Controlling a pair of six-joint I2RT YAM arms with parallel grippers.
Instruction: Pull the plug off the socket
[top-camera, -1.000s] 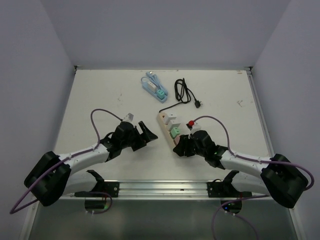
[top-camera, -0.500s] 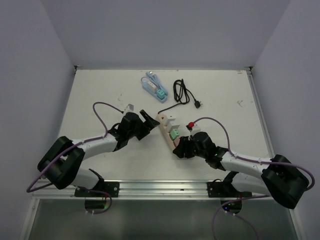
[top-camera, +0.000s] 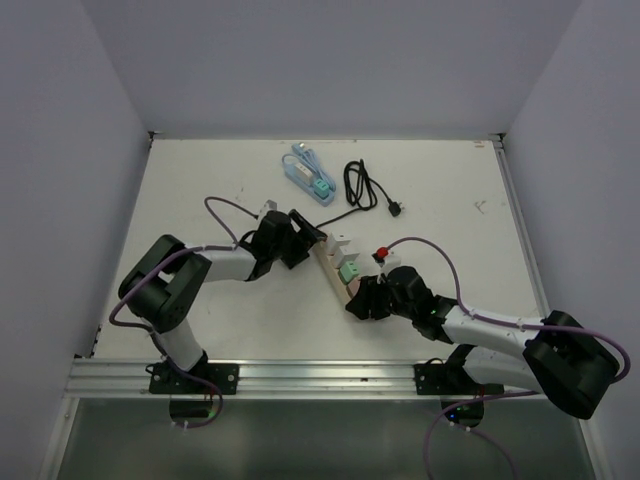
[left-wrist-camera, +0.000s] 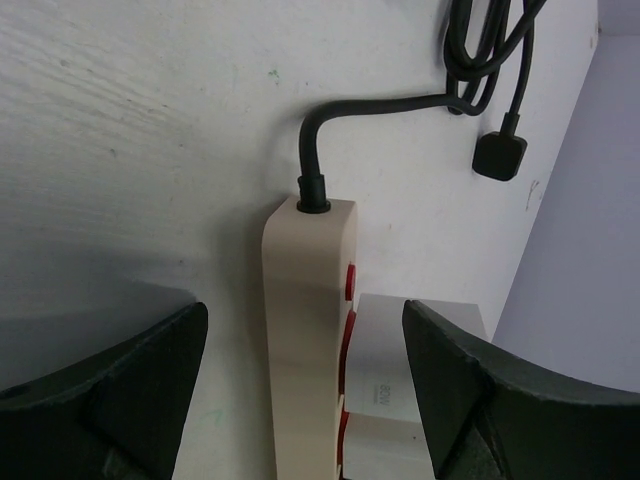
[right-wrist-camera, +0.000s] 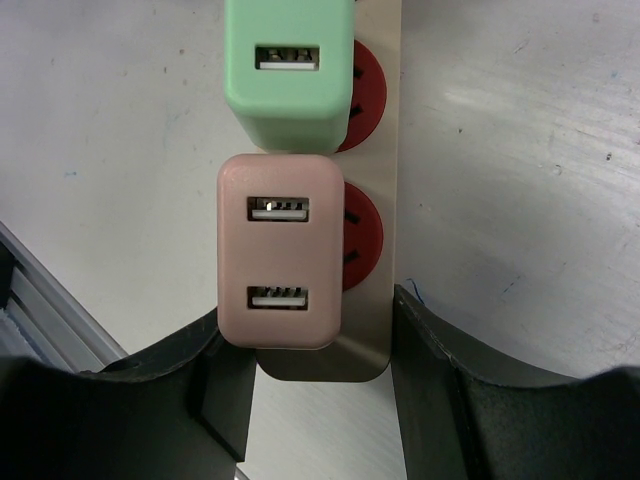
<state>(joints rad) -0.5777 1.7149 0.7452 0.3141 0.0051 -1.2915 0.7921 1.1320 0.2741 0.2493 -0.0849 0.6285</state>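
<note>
Plug (right-wrist-camera: 279, 250) on strip (right-wrist-camera: 372, 200), strip's end inside right pincer (right-wrist-camera: 312, 335).

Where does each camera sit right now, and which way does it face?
Top external: above and behind the bases, looking down at the table; left arm and right arm meet at the power strip.
Left wrist: low over the table, facing the strip's cord end and black cord; open jaws fill its lower corners.
Right wrist: looking down on the strip's other end, pink charger and green charger; jaws grip that end.
Shared: both wrist views show the power strip, from opposite ends.
</note>
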